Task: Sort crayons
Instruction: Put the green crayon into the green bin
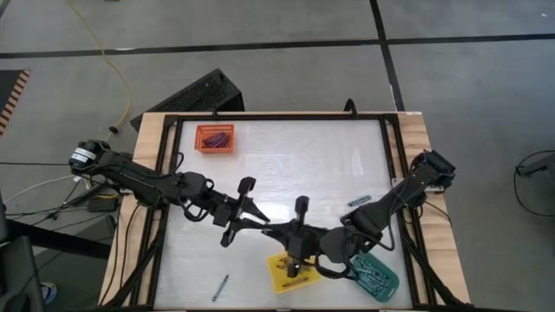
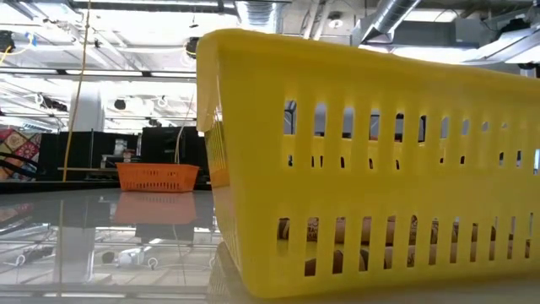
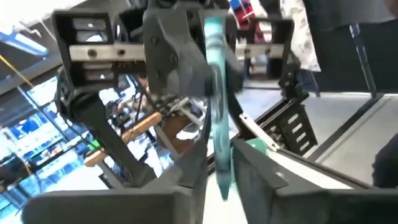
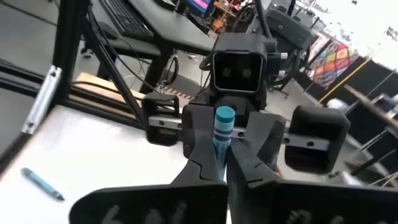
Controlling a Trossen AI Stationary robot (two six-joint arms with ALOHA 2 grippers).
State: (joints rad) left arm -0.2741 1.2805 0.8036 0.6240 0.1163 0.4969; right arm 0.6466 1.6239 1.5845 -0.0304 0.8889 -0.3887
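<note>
Slotted yellow plastic tray (image 2: 371, 169), beyond it orange mesh tray (image 2: 158, 176).

Light: even, overhead; ceiling lamps are seen in the low view.
Glare: pale sheen on the table (image 1: 286, 165).
Blur: crayon (image 3: 216, 118) smeared in the left wrist view.
Focus: yellow basket (image 2: 371, 160) soft, close to the lens.
Reflection: orange basket (image 2: 158, 176) mirrored in the tabletop.
</note>
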